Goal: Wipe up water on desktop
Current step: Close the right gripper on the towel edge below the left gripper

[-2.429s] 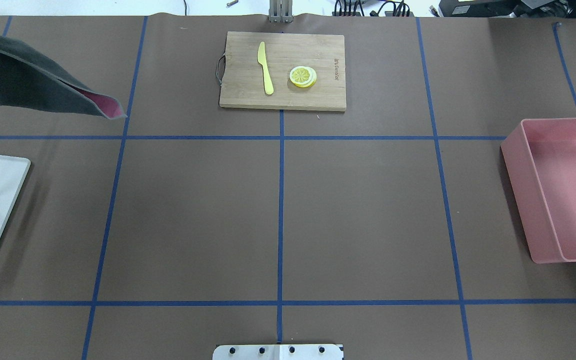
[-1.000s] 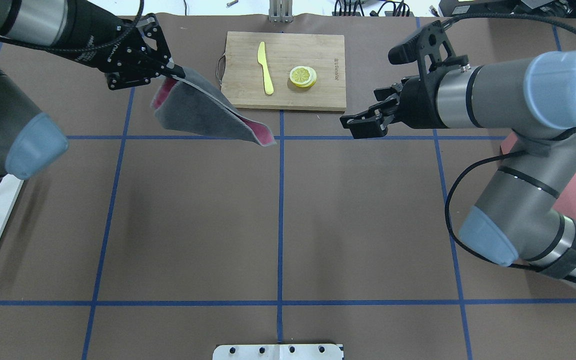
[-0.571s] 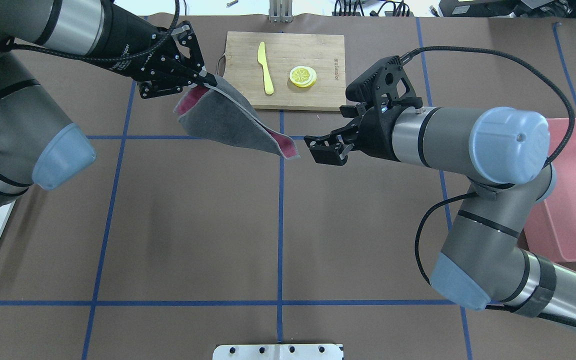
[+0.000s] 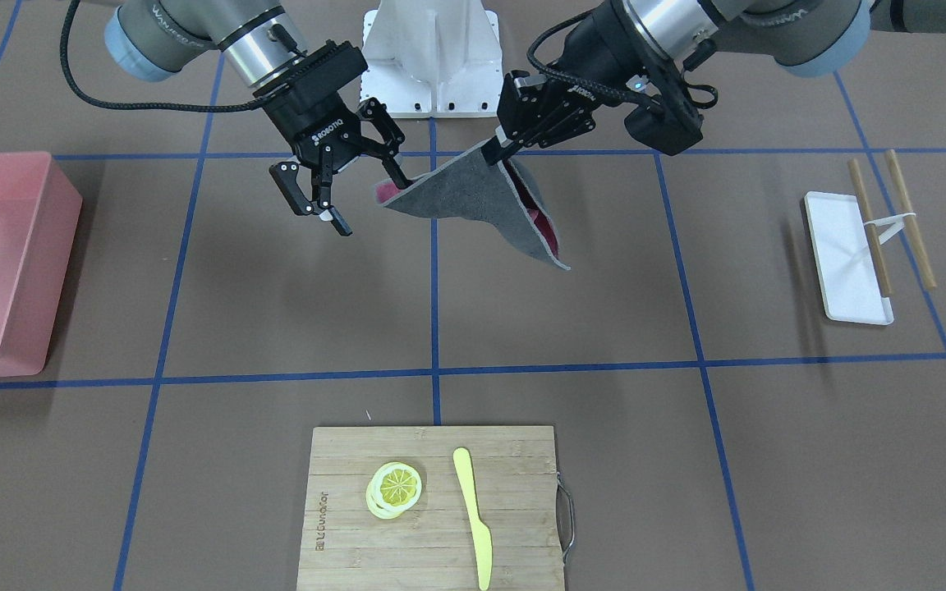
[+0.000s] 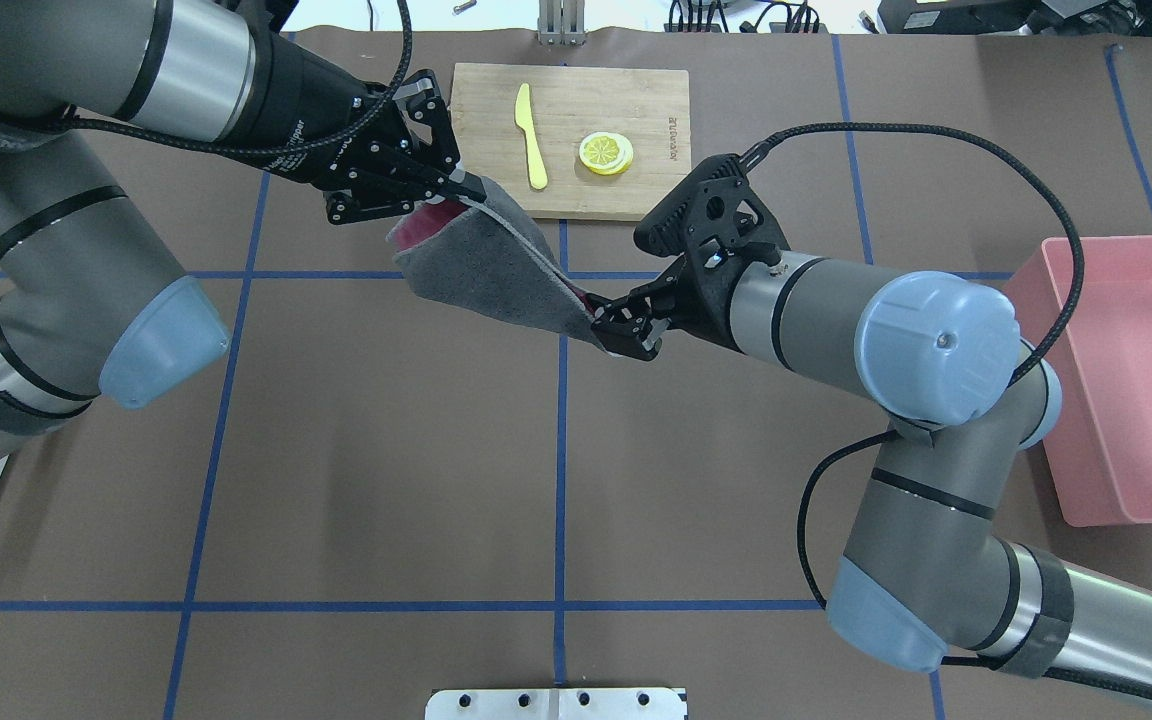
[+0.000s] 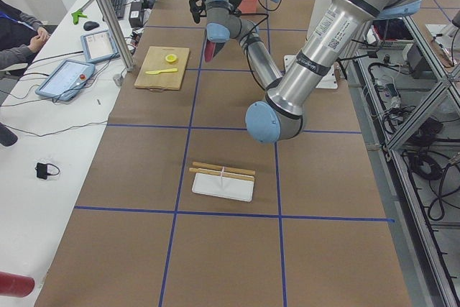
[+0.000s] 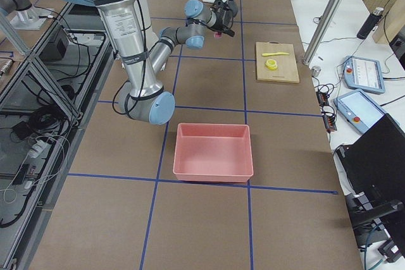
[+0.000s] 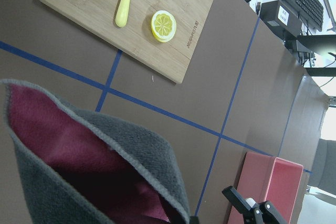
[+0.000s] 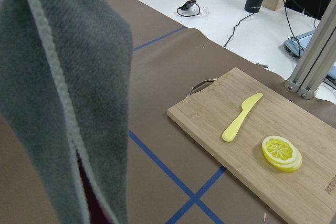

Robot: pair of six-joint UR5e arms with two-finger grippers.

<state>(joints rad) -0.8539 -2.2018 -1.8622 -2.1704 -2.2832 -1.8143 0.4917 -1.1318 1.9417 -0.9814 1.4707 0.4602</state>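
A grey cloth (image 5: 486,270) with a dark red inner face hangs folded above the brown desktop (image 5: 386,450), near its middle tape line. My left gripper (image 5: 461,190) is shut on the cloth's upper corner; it also shows in the front view (image 4: 493,152). My right gripper (image 5: 621,335) is open, its jaws wide apart at the cloth's free side corner, as the front view (image 4: 373,205) shows. The cloth (image 9: 68,103) fills the left of the right wrist view and also shows in the left wrist view (image 8: 79,182). I see no water on the desktop.
A bamboo cutting board (image 5: 626,100) with a yellow knife (image 5: 532,135) and lemon slices (image 5: 606,152) lies at the far middle. A pink bin (image 5: 1136,380) stands at the right edge. A white tray (image 4: 847,254) with chopsticks lies on the robot's left.
Both arms have come in over the table. The left gripper carried the cloth right toward the centre line. The right gripper moved left and reached the cloth's free side corner.
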